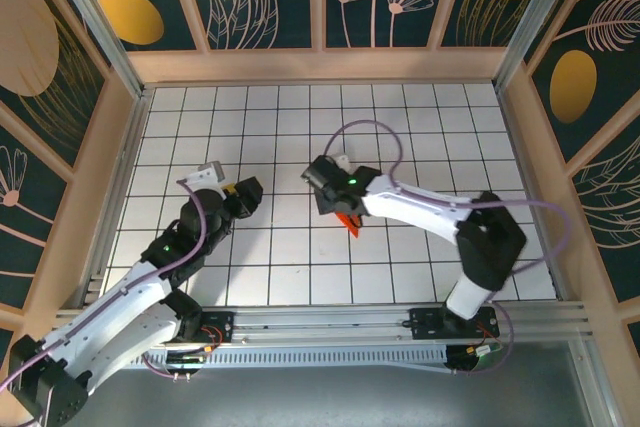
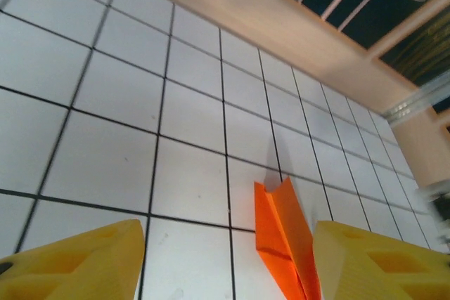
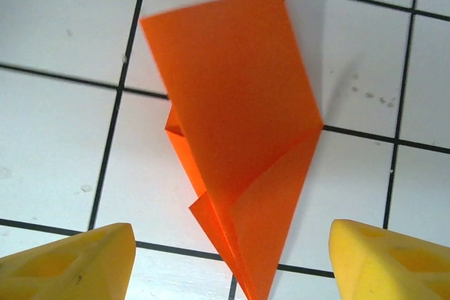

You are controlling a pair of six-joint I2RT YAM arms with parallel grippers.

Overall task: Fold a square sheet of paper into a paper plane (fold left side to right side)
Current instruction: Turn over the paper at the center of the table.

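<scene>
The square sheet of paper is folded into an orange paper plane, a pointed dart that lies on the white grid floor with its folds standing up. In the right wrist view its tip points toward me, between the yellow fingers of my right gripper. That gripper is open and hangs just above the plane, touching nothing. In the top view the right arm hides the plane except for a sliver. My left gripper is open and empty, about two tiles to the plane's left. The plane shows ahead of it, by its right finger.
Wooden walls ring the tiled floor on three sides. The aluminium rail with both arm bases runs along the near edge. Free tiles lie behind and to both sides of the plane.
</scene>
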